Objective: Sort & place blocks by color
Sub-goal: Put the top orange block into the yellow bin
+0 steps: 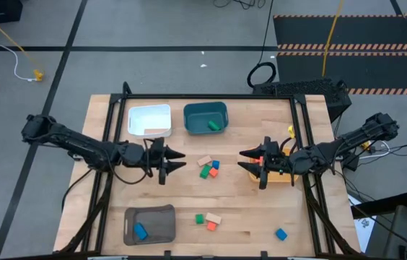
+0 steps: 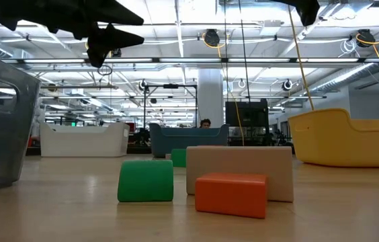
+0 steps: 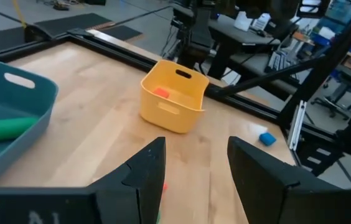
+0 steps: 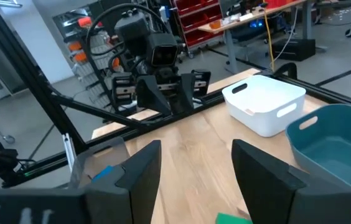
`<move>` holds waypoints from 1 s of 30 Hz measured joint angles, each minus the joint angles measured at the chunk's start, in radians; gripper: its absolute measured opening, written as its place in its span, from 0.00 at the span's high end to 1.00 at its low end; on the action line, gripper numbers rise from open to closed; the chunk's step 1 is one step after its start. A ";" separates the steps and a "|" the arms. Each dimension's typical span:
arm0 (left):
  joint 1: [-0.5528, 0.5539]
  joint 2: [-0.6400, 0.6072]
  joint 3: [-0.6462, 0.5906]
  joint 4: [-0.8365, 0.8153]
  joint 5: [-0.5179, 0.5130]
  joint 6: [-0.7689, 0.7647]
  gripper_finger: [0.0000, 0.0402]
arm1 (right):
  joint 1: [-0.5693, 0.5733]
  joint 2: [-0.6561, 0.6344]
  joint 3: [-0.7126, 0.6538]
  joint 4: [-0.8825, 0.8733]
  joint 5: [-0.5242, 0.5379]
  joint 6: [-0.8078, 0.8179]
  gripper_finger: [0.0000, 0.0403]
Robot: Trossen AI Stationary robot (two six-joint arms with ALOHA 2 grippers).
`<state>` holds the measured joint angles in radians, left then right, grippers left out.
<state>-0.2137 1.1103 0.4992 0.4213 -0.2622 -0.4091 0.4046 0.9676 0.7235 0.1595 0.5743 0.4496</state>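
Both grippers hang open and empty above the table's middle, facing each other. My left gripper (image 1: 177, 160) (image 3: 194, 148) is left of a loose cluster of blocks (image 1: 209, 167): tan, blue, red and green, lying flat on the wood. My right gripper (image 1: 246, 160) (image 4: 195, 149) is right of that cluster, over the yellow bin (image 3: 172, 98), which holds a red block (image 3: 161, 92). A second cluster (image 1: 207, 219) of green (image 2: 146, 180), tan (image 2: 240, 171) and red-orange (image 2: 231, 193) blocks lies nearer the near edge. A lone blue block (image 1: 281, 234) sits near the near right corner.
The white bin (image 1: 150, 120) holds a tan block, the teal bin (image 1: 205, 118) a green block (image 1: 214, 126), and the grey bin (image 1: 150, 224) a blue block (image 1: 141, 231). A black frame (image 1: 211, 96) runs along the table's edges. Bare wood lies between the two clusters.
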 joint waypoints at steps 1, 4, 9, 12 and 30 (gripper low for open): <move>0.002 0.000 0.000 0.001 0.000 0.008 0.56 | 0.000 0.000 0.000 0.002 0.000 0.000 0.54; 0.013 0.000 0.000 0.003 0.000 0.024 0.56 | 0.000 0.000 0.000 0.009 0.000 0.004 0.54; 0.024 0.000 0.000 0.004 0.000 0.021 0.56 | 0.000 0.000 0.000 0.016 0.000 -0.026 0.54; 0.024 0.000 0.000 0.007 0.000 0.010 0.56 | 0.000 0.000 0.000 0.017 0.007 0.004 0.54; 0.024 0.000 0.000 0.047 0.000 0.012 0.56 | 0.005 0.092 0.000 0.111 -0.140 0.155 0.53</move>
<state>-0.1902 1.1103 0.4992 0.4686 -0.2626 -0.3973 0.4098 1.0599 0.7238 0.2709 0.4345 0.6045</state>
